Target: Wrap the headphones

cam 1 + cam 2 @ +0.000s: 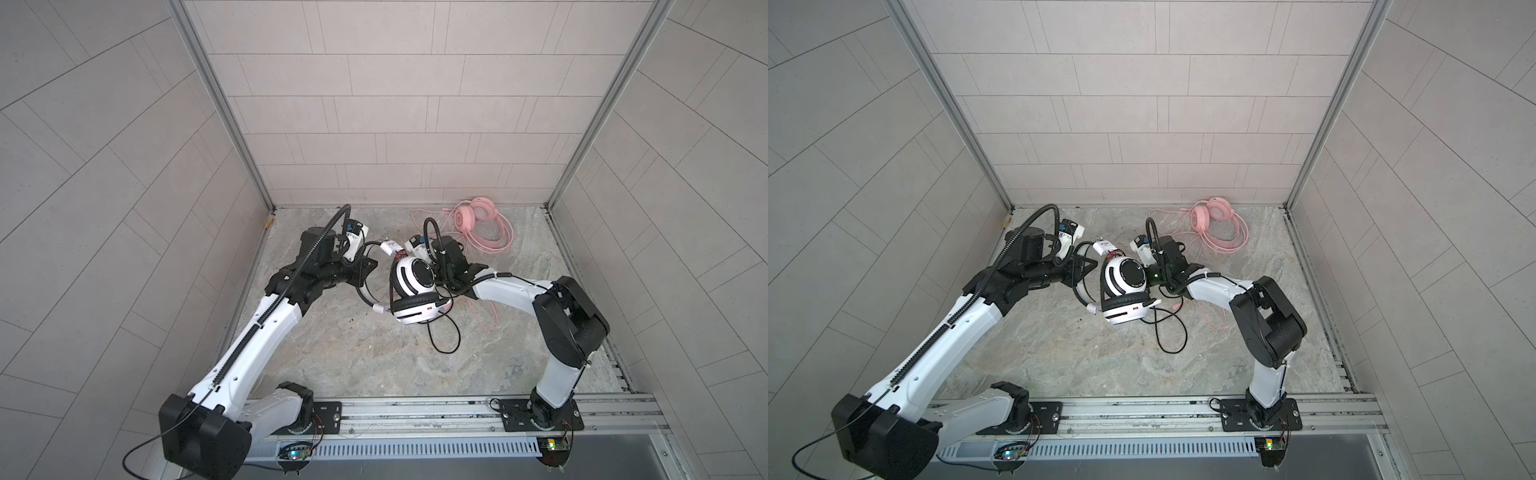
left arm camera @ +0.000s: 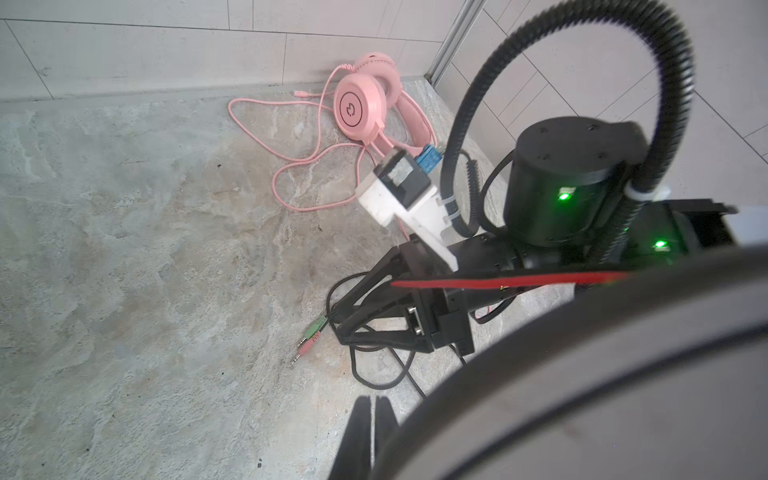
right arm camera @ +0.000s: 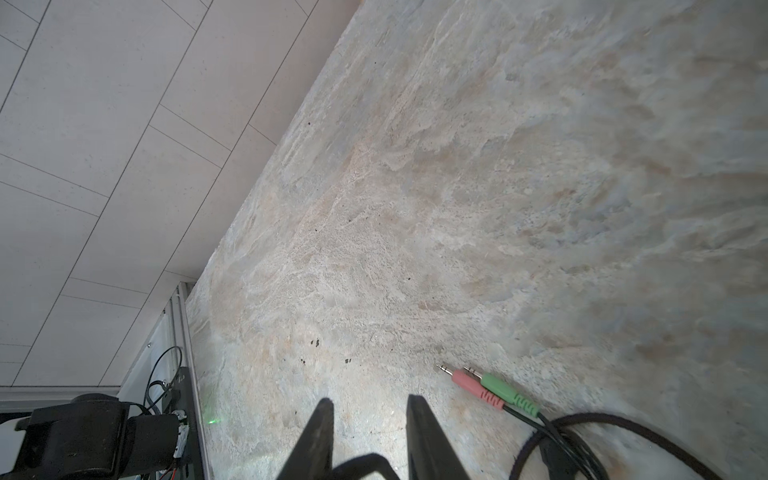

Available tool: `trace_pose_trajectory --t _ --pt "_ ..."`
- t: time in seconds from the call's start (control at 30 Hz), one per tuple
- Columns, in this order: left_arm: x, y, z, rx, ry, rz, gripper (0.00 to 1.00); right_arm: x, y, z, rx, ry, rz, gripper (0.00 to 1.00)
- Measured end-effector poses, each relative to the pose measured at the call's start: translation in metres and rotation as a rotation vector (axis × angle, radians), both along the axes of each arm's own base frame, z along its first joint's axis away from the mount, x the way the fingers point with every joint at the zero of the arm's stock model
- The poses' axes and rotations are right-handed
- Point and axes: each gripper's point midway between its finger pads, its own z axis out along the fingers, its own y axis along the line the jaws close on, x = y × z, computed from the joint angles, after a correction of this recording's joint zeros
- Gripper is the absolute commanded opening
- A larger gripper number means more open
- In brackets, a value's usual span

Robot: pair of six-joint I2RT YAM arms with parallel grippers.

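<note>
Marble tabletop point(image 1: 332, 353): pink headset point(image 1: 469, 216) behind, left hand point(image 2: 372, 409) together, right hand point(image 3: 370, 409) apart.

A robot test cell in a lab: pale tiled panel walls point(image 1: 399, 104) in aluminium framing point(image 1: 220, 104) enclose a marbled stone-look tabletop point(image 1: 374, 357). Two robot arms are bolted to a metal rail point(image 1: 415, 411) with exposed circuit boards point(image 1: 550, 445) along the near edge.
</note>
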Motion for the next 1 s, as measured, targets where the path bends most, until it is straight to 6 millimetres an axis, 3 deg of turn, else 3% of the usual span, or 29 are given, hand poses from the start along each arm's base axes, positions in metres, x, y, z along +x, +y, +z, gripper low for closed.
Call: trace_pose_trajectory --t 0.23,0.53,0.6,0.67,0.77,1.0 --pt "0.008 0.013 0.000 -0.057 0.012 0.045 0.00 -0.001 0.023 -0.026 0.048 0.031 0.018 0.32" --pt "0.022 0.040 0.013 -0.153 -0.014 0.145 0.00 -0.005 0.025 -0.060 0.064 0.078 0.007 0.31" --pt "0.028 0.050 0.015 -0.185 -0.014 0.180 0.00 -0.010 0.026 -0.063 0.067 0.082 0.011 0.28" --pt "0.034 0.062 0.014 -0.217 -0.009 0.222 0.00 -0.017 0.028 -0.067 0.068 0.089 0.018 0.15" --pt "0.041 0.078 0.013 -0.255 0.001 0.280 0.00 -0.027 0.033 -0.071 0.078 0.091 0.037 0.08" --pt "0.052 0.110 0.003 -0.274 0.034 0.412 0.00 -0.049 0.033 -0.083 0.094 0.099 0.062 0.04"
